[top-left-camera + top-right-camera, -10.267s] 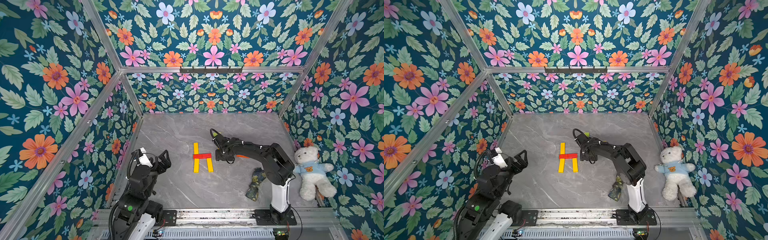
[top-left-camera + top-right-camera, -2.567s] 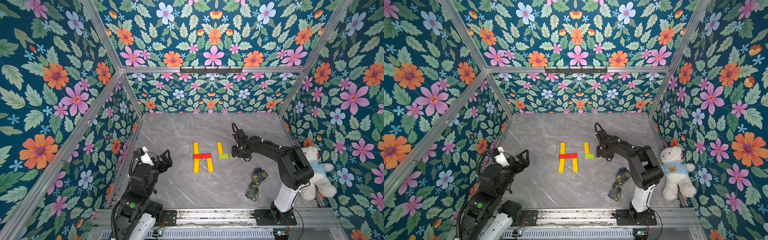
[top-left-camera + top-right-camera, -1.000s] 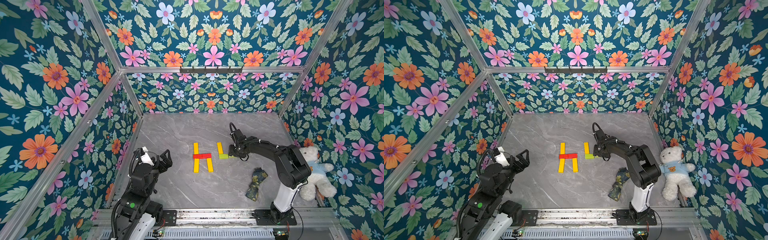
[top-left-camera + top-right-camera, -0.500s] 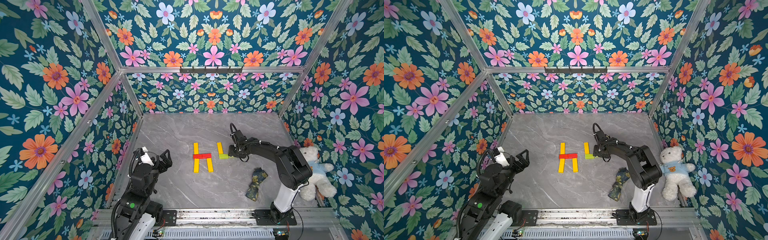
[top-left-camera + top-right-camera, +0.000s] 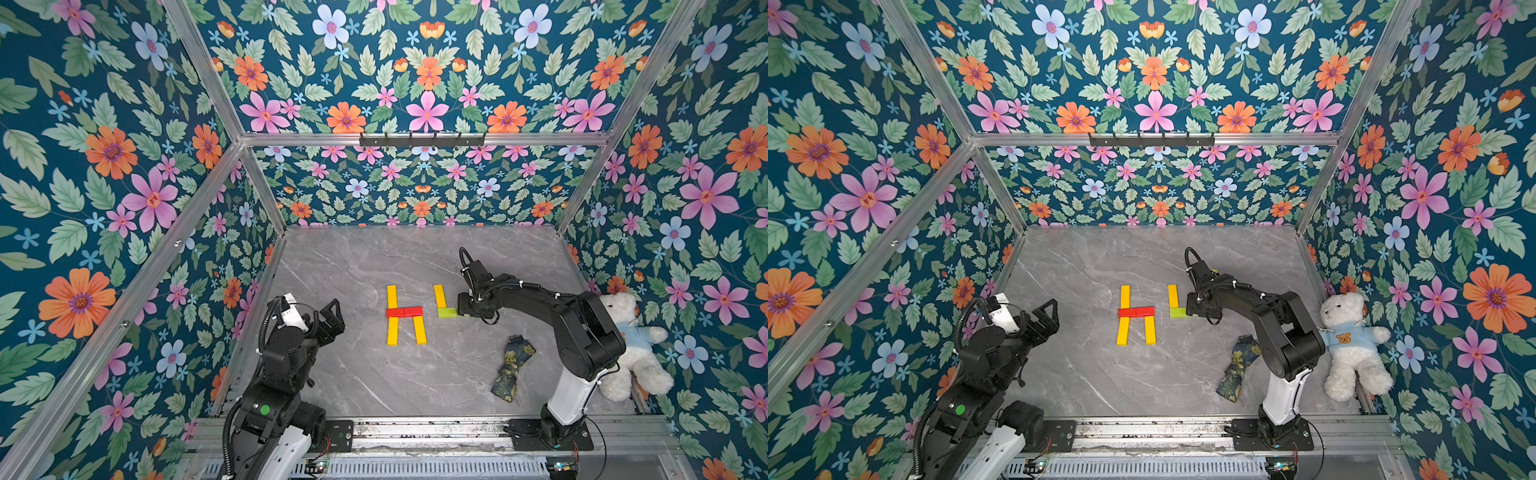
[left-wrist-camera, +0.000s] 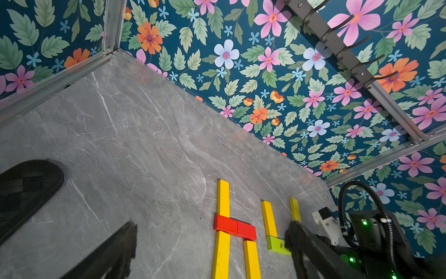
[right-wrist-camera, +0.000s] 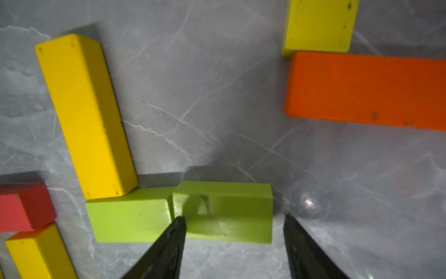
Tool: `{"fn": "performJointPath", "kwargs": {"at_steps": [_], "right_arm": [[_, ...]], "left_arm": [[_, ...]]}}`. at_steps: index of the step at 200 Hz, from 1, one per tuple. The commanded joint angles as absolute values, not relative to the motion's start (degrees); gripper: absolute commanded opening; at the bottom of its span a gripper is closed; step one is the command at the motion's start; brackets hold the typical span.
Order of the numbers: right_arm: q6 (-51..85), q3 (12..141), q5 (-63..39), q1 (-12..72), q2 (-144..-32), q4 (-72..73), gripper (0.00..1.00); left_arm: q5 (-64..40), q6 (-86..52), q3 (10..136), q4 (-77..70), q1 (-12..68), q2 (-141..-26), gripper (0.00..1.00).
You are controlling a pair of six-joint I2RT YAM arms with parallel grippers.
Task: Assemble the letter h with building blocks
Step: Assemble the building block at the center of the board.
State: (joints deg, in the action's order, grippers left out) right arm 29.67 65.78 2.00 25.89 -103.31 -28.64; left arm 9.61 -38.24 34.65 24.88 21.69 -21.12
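Wider than a second ago, the right tool point(image 7: 231, 224) stands open astride the outer green block point(image 7: 224, 212), gripping nothing. That block lies end to end with the inner green block point(image 7: 130, 215). Both run sideways from the near end of a yellow bar point(image 7: 84, 116). The bar's length points at the back wall, like the finished letter h point(image 5: 403, 311) beside it mid-worktop point(image 5: 374, 382). In both top views the tool largely covers the outer block, and an orange bar point(image 7: 362, 89) is hidden. The left tool point(image 5: 334, 318) is open and empty.
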Motion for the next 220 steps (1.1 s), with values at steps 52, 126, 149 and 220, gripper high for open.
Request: {"fn": "performJointPath", "kwargs": {"at_steps": [52,126,149,220], "right_arm": [[26.43,75.17,6.06,25.38,-106.45,-35.21,0.47],[23.21,79.56,5.57,24.79,-112.93,-37.45,0.23],[23.16,79.46,4.71,24.92,-113.55,-37.03,0.22],[23.03,80.00,2.63,25.93,-115.43,-36.12,0.20]], "left_arm": [[10.02,-37.97,35.31,23.99,21.65,-21.27,1.00],[10.03,-37.96,35.33,24.17,21.62,-21.27,1.00],[10.24,-37.97,35.15,24.09,21.68,-21.09,1.00],[10.24,-37.95,35.00,23.99,21.70,-21.31,1.00]]}}
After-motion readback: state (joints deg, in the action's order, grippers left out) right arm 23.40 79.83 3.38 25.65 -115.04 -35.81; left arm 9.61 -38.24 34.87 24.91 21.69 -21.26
